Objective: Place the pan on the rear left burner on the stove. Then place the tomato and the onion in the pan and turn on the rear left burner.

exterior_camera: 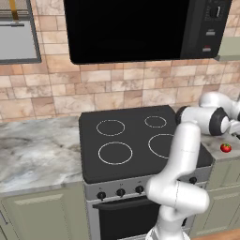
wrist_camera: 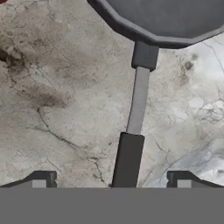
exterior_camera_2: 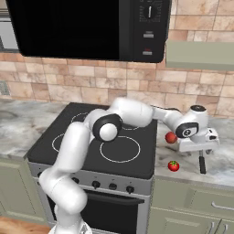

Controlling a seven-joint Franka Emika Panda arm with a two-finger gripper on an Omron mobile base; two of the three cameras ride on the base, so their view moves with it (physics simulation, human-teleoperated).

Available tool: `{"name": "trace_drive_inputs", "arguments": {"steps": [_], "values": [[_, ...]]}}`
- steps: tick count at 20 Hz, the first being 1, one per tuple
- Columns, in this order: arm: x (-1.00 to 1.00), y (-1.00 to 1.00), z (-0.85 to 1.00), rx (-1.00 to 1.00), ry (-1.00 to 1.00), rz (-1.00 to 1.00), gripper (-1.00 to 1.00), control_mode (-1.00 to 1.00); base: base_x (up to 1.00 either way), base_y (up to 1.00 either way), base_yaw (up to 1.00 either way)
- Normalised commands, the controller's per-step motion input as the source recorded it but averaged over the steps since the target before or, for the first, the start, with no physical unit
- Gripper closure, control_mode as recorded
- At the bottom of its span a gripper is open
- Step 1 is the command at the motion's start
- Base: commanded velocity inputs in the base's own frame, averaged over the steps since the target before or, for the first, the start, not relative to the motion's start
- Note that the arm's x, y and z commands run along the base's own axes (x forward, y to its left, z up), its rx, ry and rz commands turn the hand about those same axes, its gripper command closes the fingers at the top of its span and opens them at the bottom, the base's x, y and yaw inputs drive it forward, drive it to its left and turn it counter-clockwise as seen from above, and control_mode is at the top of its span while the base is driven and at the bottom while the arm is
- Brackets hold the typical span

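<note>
Your gripper (wrist_camera: 111, 180) hangs wide open, straddling the pan (wrist_camera: 166, 17) handle's dark end (its length points straight away).

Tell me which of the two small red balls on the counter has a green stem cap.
The tomato, the one nearer the counter's front edge, carries the green cap. The onion, farther back beside the robot's wrist, is plain reddish.

No text, label, brand or number can be read anywhere; the microwave (exterior_camera_2: 87, 27) panel's marks are blurred.
</note>
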Motion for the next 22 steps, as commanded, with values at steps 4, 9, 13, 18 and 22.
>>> {"name": "trace_drive_inputs", "arguments": {"steps": [4,9,13,18,22], "values": [[0.11,-0.09,-0.31,0.07,0.0,0.0,-1.0,-1.0,0.0,0.0,0.0],[0.2,-0.09,-0.29,0.0,0.0,0.0,-1.0,-1.0,0.0,0.0,0.0],[0.23,-0.08,-0.31,0.0,0.0,0.0,-1.0,-1.0,0.0,0.0,0.0],[0.2,-0.07,-0.25,0.0,0.0,0.0,1.0,-1.0,0.0,0.0,0.0],[0.06,0.0,-0.08,0.0,0.0,0.0,1.0,-1.0,0.0,0.0,0.0]]}}
